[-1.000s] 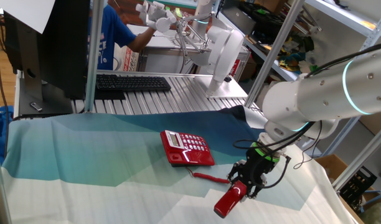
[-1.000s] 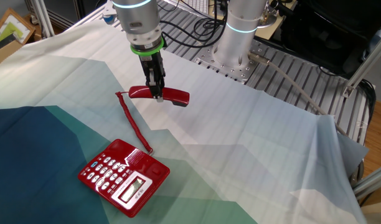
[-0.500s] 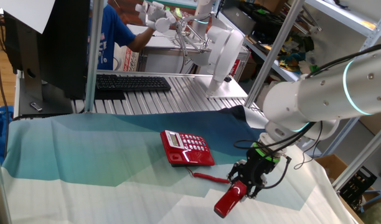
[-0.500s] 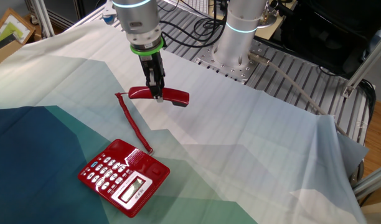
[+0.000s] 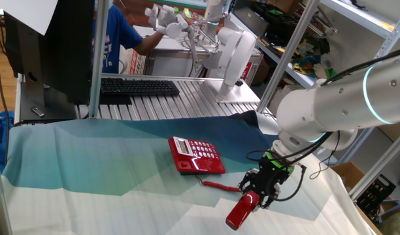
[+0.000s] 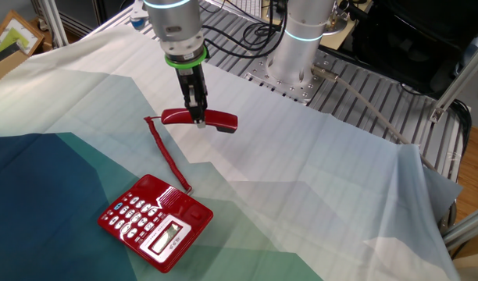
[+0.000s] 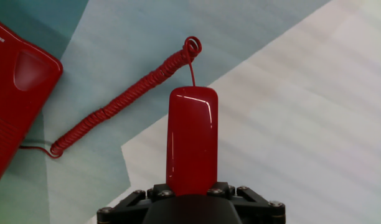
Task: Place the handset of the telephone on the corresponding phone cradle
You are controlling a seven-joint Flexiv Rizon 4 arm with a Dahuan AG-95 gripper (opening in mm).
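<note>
Your gripper (image 6: pixel 197 121) clamped on handset (image 6: pixel 200 119), just off cloth (image 6: pixel 317 187). Cord (image 6: pixel 166 154) trails to telephone (image 6: pixel 155 222), cradle (image 6: pixel 186 204) unfilled.

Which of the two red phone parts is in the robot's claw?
The handset, clamped in the gripper; the keypad telephone lies apart, joined only by the coiled cord.

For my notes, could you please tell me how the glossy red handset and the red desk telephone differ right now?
The glossy red handset is narrow, plain and clamped by the gripper; the red desk telephone is broad, flat, keypad-covered and lies free on the cloth. They sit apart, joined by a red coiled cord. Both are shiny red plastic.
</note>
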